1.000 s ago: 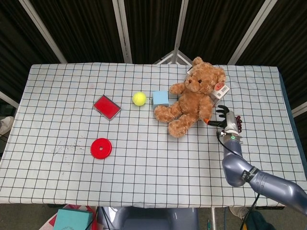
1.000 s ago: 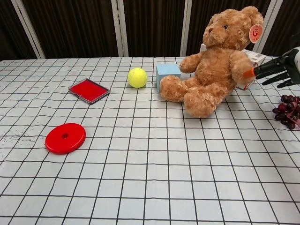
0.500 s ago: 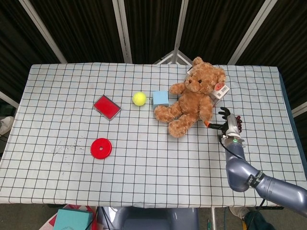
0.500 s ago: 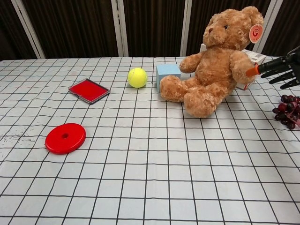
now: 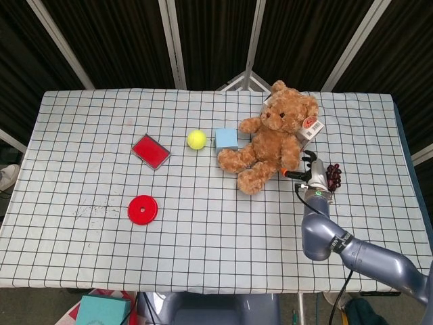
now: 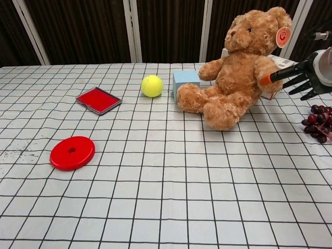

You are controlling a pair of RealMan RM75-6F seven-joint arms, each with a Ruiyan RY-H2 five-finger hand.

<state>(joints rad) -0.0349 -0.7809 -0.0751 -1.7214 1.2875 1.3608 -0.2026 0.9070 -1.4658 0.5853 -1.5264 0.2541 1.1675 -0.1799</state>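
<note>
Right hand [image 6: 306, 78] open, fingers spread, tip just touching the teddy bear [image 5: 270, 139] seated at the table's [image 5: 203, 237] far right beside a blue block [image 5: 226, 139]; bear likely soft, light, best gripped around arm or torso.

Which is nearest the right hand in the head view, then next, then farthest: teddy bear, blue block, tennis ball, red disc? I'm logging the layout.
From the right hand:
1. Teddy bear, right beside the fingertips, on their left.
2. Blue block, by the bear's far side.
3. Tennis ball, just left of the block.
4. Red disc, far left, toward the near edge.
</note>
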